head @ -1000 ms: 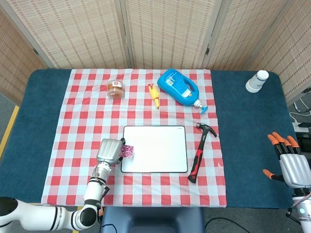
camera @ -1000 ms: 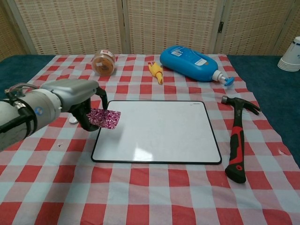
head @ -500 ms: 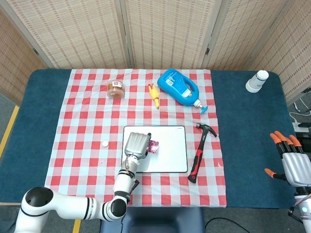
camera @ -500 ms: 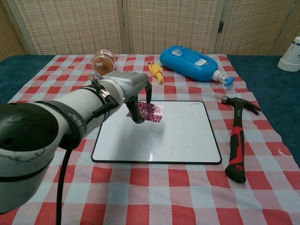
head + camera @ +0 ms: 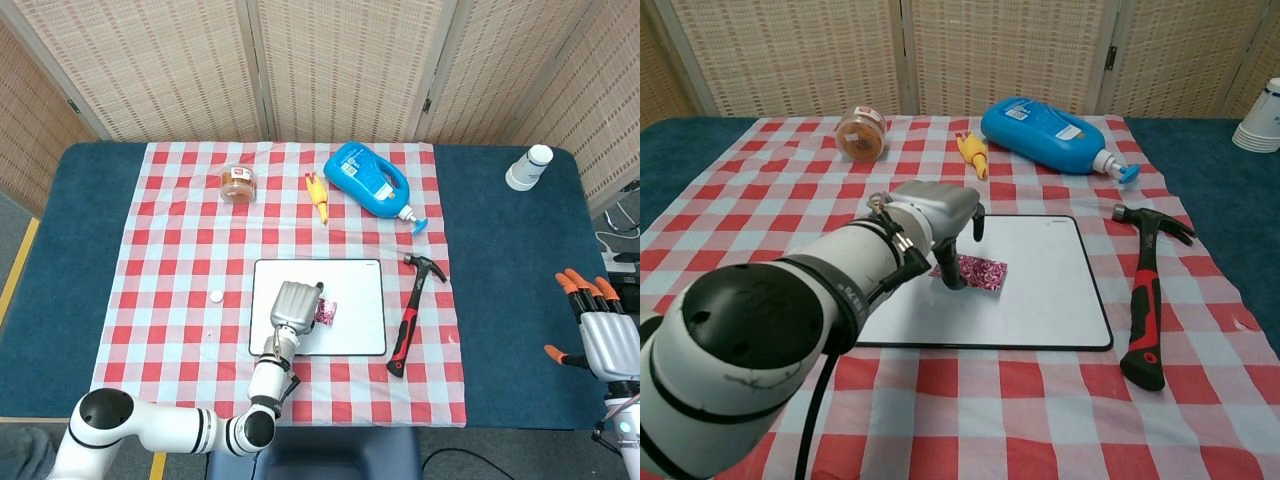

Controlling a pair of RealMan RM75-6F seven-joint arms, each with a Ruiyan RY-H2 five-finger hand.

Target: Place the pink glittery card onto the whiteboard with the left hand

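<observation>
The pink glittery card (image 5: pixel 326 312) (image 5: pixel 982 271) lies flat and low over the middle of the whiteboard (image 5: pixel 360 290) (image 5: pixel 1045 275); I cannot tell whether it touches the surface. My left hand (image 5: pixel 292 305) (image 5: pixel 938 213) hovers over the board's left half and pinches the card's left edge, fingers curled down. My right hand (image 5: pixel 603 338) hangs far right beyond the table edge, fingers spread, holding nothing. It shows only in the head view.
A red-handled hammer (image 5: pixel 408 315) (image 5: pixel 1145 300) lies just right of the whiteboard. Behind it are a blue bottle (image 5: pixel 370 182) (image 5: pixel 1045 125), a yellow rubber chicken (image 5: pixel 318 197) (image 5: pixel 972 153) and a jar (image 5: pixel 238 184) (image 5: pixel 861 133). A small white cap (image 5: pixel 215 296) lies left.
My left hand carried the card rightward from the board's left edge to above its middle and lowered it close to the surface. The right hand has barely moved.
</observation>
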